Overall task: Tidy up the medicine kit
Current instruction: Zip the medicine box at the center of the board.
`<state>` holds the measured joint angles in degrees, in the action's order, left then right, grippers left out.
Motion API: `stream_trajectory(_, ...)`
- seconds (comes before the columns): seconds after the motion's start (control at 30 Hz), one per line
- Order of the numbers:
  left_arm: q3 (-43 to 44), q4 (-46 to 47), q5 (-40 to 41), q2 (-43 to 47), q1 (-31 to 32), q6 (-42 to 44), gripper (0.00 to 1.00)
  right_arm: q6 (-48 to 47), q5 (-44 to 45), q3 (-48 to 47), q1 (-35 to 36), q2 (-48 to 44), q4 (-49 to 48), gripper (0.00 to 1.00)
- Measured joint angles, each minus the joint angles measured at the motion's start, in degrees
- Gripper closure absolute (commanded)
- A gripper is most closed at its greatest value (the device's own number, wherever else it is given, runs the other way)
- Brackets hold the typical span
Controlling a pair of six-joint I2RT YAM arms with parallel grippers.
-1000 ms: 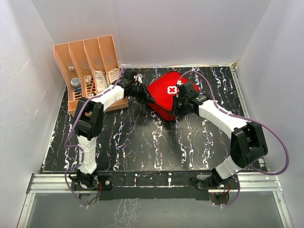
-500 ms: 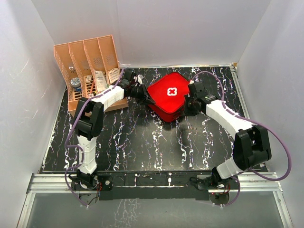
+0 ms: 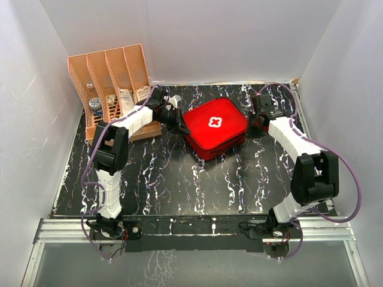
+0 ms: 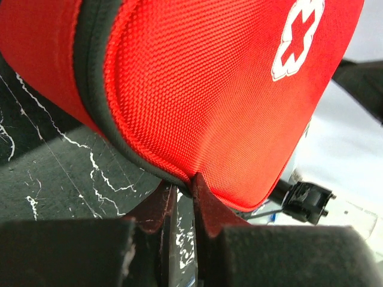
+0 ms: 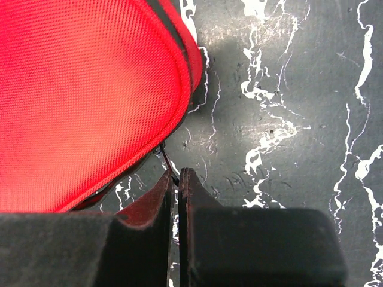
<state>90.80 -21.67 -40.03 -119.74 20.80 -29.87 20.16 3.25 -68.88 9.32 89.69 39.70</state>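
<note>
The medicine kit lies flat on the black marbled table, a red zip case with its lid down and the white cross facing up. My left gripper is at the kit's left corner. In the left wrist view its jaws are shut on the black edge seam of the kit. My right gripper is off the kit's right corner. In the right wrist view it is shut on a thin black zipper pull cord that comes from the kit's edge.
An orange slotted rack stands at the back left and holds packets and small items, close behind my left arm. White walls enclose the table on three sides.
The right gripper has moved right and back, from over the kit's lid to beyond its right corner. The kit has turned a little and shifted slightly toward the front. The left gripper has stayed at the left corner.
</note>
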Motion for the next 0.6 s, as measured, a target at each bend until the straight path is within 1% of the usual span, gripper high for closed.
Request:
stream_trajectory(0.13,2.1,-4.5,-3.5,-1.2,-0.5,6.8,1.00,-1.2,-0.2,-1.5,-1.0,1.4,0.7,1.00)
stream_trajectory(0.43,6.6,-17.2,-10.0,-3.5,-1.3,22.1,1.00,-2.1,-0.2,-1.5,-2.1,1.5,2.2,1.00)
stream_trajectory(0.6,8.2,-23.0,-13.7,-5.1,-1.5,30.8,1.00,-2.0,-0.1,-0.6,-2.7,0.8,0.5,1.00)
